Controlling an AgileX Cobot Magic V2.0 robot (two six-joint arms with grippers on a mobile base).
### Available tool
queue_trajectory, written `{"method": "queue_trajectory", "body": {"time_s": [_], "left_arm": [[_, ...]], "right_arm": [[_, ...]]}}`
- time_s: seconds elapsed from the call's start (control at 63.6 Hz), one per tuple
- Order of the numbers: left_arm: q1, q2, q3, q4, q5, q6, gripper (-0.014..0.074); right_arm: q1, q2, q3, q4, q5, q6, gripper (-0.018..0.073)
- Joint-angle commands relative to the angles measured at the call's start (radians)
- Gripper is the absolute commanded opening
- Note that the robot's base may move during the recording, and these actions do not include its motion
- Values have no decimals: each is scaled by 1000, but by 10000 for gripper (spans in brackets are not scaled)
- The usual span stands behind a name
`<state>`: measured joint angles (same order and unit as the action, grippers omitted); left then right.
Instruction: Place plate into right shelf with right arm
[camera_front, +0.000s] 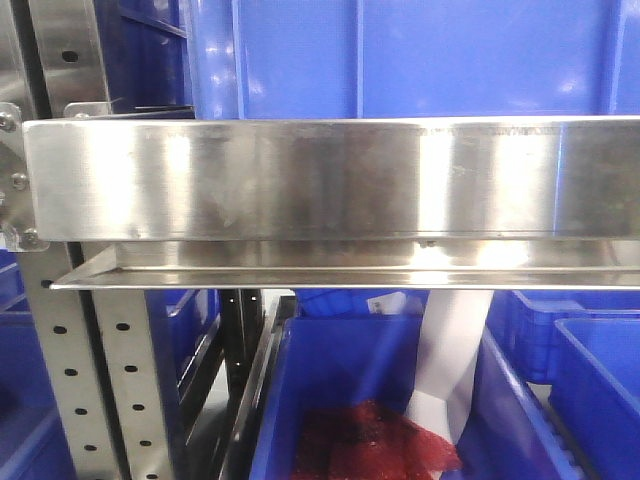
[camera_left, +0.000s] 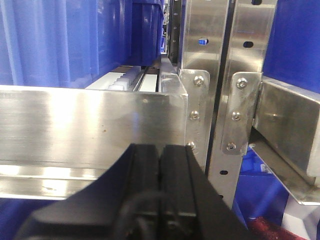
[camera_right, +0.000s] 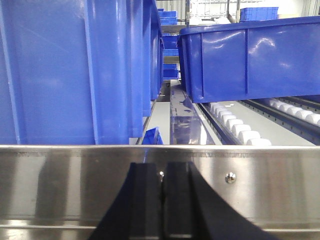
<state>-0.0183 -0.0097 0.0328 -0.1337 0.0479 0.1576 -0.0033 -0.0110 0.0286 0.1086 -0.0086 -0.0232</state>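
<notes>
Right gripper (camera_right: 161, 200) level, pointing straight at the front rail (camera_right: 250, 175) of the right shelf (camera_right: 280, 170); black fingers slightly apart, nothing between them. Tips sit close before the rail face, contact not clear. Above the rail: a tall blue bin (camera_right: 75, 70) left, a lower blue bin (camera_right: 250, 60) right on white rollers (camera_right: 235, 127), a narrow open lane between them.

Left gripper (camera_left: 161, 190) also level, fingers pressed together, close before another steel rail (camera_left: 90, 125) next to a bolted, perforated upright (camera_left: 235, 115).

Front view: broad steel rail (camera_front: 320, 180), blue bin (camera_front: 400, 50) above; below, a blue bin (camera_front: 350, 400) holding red mesh (camera_front: 370, 440) and a white strip (camera_front: 450, 350).

The plate appears in no view.
</notes>
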Motion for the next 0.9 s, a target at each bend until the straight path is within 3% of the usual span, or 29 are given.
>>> {"method": "queue_trajectory", "body": {"time_s": [0.0,0.88], "left_arm": [[-2,-10,10,-8,-90,-7,-128],[-2,-10,10,-8,-90,-7,-128]], "right_arm": [[2,-13,-15,-10,-80,-4,55],[2,-13,-15,-10,-80,-4,54]]}}
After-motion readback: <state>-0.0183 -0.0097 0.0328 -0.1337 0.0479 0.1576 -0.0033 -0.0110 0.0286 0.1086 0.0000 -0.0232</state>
